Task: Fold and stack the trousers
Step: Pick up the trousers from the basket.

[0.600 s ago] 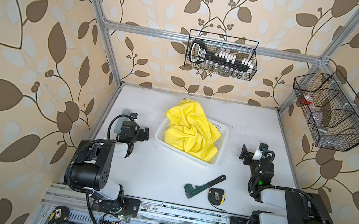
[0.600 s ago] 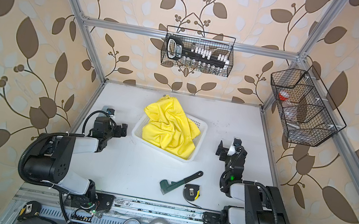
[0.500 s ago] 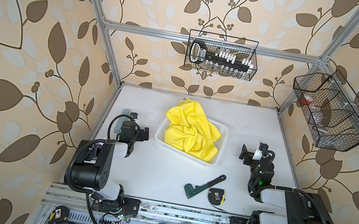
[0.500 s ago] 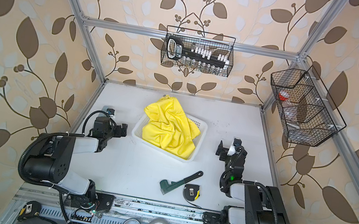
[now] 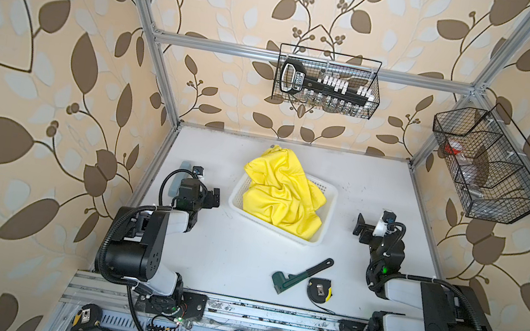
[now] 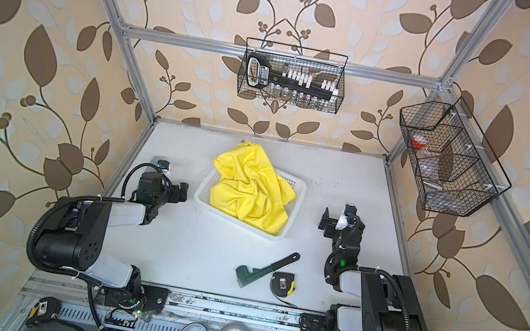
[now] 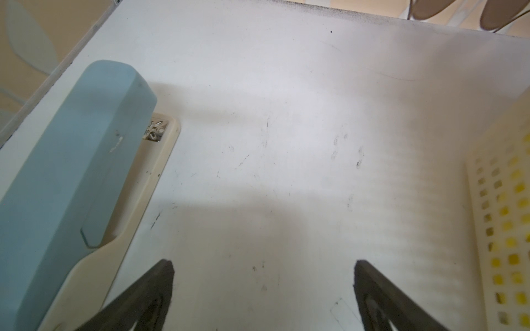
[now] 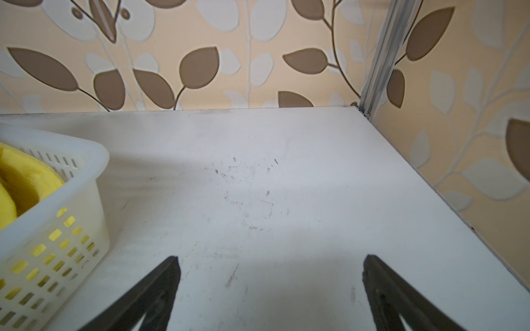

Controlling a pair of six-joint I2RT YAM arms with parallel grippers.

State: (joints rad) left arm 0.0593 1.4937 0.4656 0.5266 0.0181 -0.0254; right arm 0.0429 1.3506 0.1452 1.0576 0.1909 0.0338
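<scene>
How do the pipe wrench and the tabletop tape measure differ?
The pipe wrench is long, dark green; the tape measure is compact, rounded, black and yellow. The pipe wrench lies diagonally, handle end nearest the white basket; the tape measure trails a thin cord. Both lie near the table's front edge.

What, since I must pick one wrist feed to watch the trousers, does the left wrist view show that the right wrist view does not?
Only the left wrist view shows a pale blue stapler lying on the table; there, yellow shows only through holes in the basket wall. Only the right wrist view looks over the basket rim onto the trousers, and shows the frame post at the table's far corner. Both share the white perforated basket, the scuffed white table and an open, empty claw: left claw, right claw.
</scene>
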